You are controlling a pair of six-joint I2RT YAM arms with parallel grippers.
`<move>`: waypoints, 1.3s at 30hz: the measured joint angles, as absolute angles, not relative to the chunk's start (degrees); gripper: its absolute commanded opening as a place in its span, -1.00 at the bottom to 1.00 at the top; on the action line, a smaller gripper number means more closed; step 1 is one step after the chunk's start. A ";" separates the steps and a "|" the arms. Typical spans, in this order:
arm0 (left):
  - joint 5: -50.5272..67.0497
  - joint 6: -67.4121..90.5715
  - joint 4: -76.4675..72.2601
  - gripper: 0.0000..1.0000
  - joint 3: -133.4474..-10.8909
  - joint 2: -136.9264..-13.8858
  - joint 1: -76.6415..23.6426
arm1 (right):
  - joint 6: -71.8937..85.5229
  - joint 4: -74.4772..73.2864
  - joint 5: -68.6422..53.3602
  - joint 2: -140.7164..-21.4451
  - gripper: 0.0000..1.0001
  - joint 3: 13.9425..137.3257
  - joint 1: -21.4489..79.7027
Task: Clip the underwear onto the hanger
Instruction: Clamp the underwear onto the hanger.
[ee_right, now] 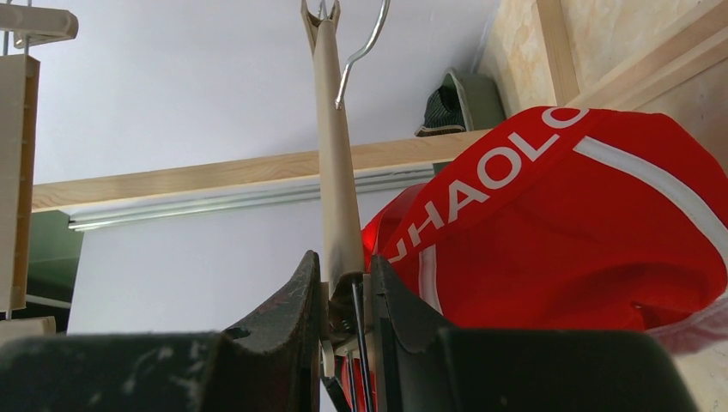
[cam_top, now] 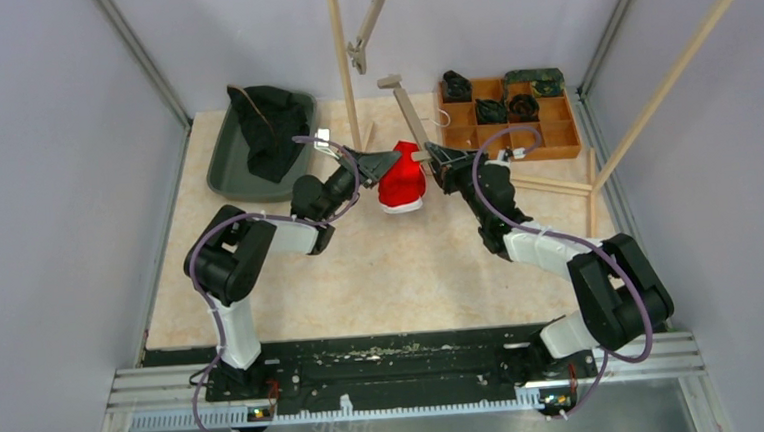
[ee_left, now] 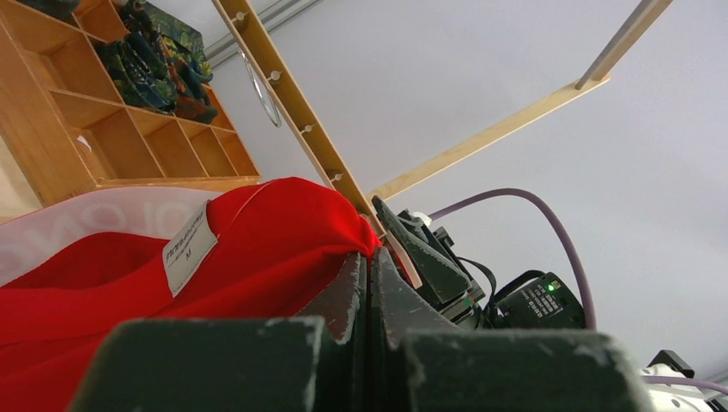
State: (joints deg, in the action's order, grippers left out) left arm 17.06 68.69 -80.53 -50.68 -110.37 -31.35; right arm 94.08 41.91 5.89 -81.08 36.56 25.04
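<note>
Centrally, one red underwear (cam_top: 402, 180), hanging bunched above the far middle of the table (cam_top: 382, 276), between the two grippers. Its white waistband carries lettering, and a size label (ee_left: 191, 247) marked M shows inside in the left wrist view.

Hanger (cam_top: 407, 114): pale wood with a wire hook, tilted. Its lower end is at the top of the underwear and its upper end leans toward the back of the table.

Left gripper (cam_top: 387, 162): at the underwear's left side. The jaws are pressed fully together, and a fold of red cloth is pinched at their tips.

Right gripper (ee_right: 343, 266): at the underwear's right side. The jaws stand a narrow gap apart and are clamped on the lower end of the hanger. The red cloth lies just beside that end; whether it sits inside a clip cannot be told.

Tray (cam_top: 225, 165): dark green, at the far left corner of the table. A dark garment (cam_top: 267, 128) is draped over its rim.

Box (cam_top: 559, 150): wooden, divided into compartments, at the far right. Folded dark items (cam_top: 492, 109) fill several of the back cells, and the near cells are bare.

Rack (cam_top: 343, 58): light wooden posts rising from the back of the table, with a metal rail across the top.
</note>
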 measured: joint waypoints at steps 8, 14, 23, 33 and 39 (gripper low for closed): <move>15.77 66.96 -78.81 -1.00 -50.68 -108.95 -31.35 | 93.14 39.24 5.89 -81.06 -1.00 37.30 25.12; 15.42 66.08 -77.30 -1.00 -50.85 -108.71 -31.35 | 92.16 37.74 5.87 -81.06 -1.00 39.05 25.12; 13.93 65.63 -76.20 -1.00 -50.94 -108.62 -31.51 | 91.55 35.38 5.96 -81.06 -1.00 39.55 26.00; 10.57 63.11 -74.02 -1.00 -50.94 -107.57 -32.56 | 91.55 35.00 7.70 -81.06 -1.00 39.55 27.27; 7.03 59.33 -73.12 -1.00 -50.43 -104.79 -34.28 | 91.59 35.03 9.26 -81.06 -1.00 39.55 27.77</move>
